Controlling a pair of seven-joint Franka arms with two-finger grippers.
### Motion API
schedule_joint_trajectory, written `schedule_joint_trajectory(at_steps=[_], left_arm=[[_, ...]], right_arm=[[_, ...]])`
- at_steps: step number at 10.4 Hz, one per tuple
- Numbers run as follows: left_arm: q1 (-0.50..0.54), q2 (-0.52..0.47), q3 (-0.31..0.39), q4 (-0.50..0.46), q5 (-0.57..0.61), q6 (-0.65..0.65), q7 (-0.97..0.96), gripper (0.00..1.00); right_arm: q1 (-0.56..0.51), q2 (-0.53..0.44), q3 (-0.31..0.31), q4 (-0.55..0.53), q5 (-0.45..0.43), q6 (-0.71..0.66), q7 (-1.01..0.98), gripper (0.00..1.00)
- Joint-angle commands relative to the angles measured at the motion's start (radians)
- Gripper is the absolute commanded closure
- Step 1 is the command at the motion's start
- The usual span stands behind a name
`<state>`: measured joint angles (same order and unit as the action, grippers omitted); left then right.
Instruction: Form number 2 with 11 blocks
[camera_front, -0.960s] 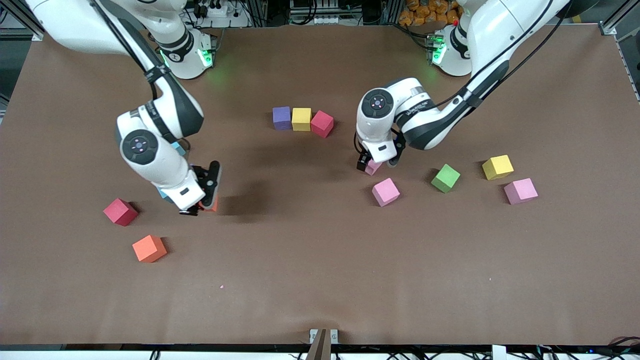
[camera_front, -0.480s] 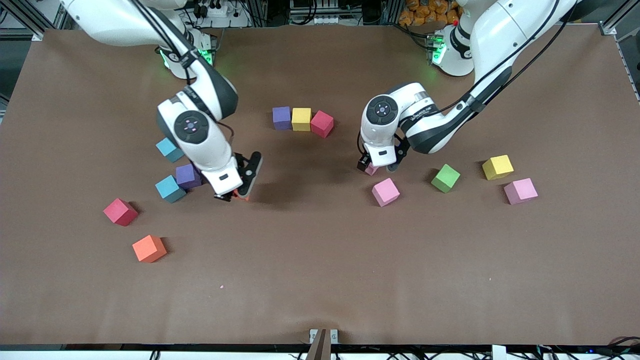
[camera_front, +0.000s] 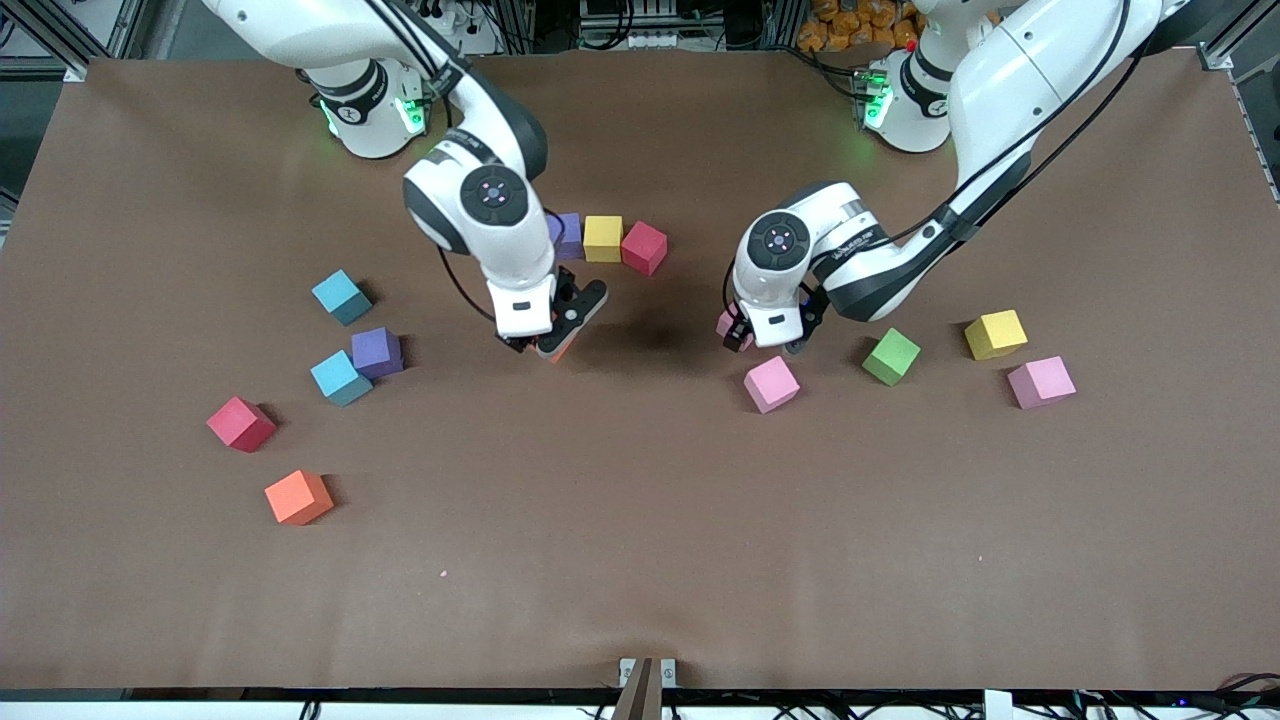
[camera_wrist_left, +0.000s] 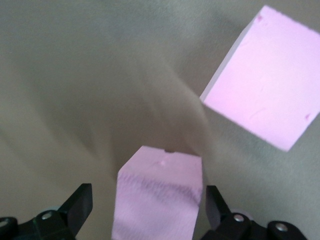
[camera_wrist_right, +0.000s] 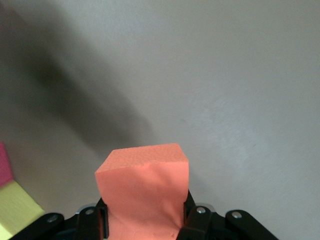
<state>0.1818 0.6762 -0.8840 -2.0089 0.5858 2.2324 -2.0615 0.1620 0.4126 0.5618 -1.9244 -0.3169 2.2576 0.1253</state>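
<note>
Right tool (camera_front: 545, 343) grips an orange block (camera_front: 553, 350) above the table — just below the purple-yellow-red row (camera_front: 604, 240).

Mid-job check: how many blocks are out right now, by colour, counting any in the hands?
purple blocks: 2
yellow blocks: 2
red blocks: 2
light blue blocks: 2
orange blocks: 2
pink blocks: 3
green blocks: 1
Total: 14
</note>
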Motion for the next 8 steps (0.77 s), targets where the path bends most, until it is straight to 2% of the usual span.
schedule_joint_trajectory(at_steps=[1, 2, 3, 4, 5, 7, 8], left_arm=[[-0.016, 0.017, 0.025, 0.007, 0.028, 0.035, 0.008, 0.00], [-0.021, 0.017, 0.034, 0.007, 0.026, 0.044, 0.006, 0.00], [-0.021, 0.022, 0.039, 0.010, 0.026, 0.046, 0.006, 0.18], [-0.021, 0.023, 0.039, 0.018, 0.025, 0.046, 0.001, 0.45], [-0.019, 0.022, 0.039, 0.021, 0.025, 0.046, -0.006, 0.58], [-0.010, 0.013, 0.039, 0.059, 0.019, 0.043, -0.006, 0.61], [0.001, 0.000, 0.039, 0.070, 0.019, 0.035, -0.003, 0.61]], right_arm=[[0.049, 0.006, -0.003, -0.008, -0.017, 0.010, 0.330, 0.61], [0.068, 0.018, -0.013, -0.007, -0.017, 0.038, 0.440, 0.61], [0.085, 0.038, -0.017, -0.008, -0.014, 0.072, 0.568, 0.61], [0.099, 0.067, -0.017, -0.005, -0.016, 0.101, 0.744, 0.63], [0.120, 0.092, -0.019, -0.005, -0.024, 0.118, 0.839, 0.63], [0.155, 0.112, -0.039, -0.007, -0.021, 0.120, 0.929, 0.65], [0.207, 0.127, -0.074, -0.001, -0.019, 0.120, 0.980, 0.65]])
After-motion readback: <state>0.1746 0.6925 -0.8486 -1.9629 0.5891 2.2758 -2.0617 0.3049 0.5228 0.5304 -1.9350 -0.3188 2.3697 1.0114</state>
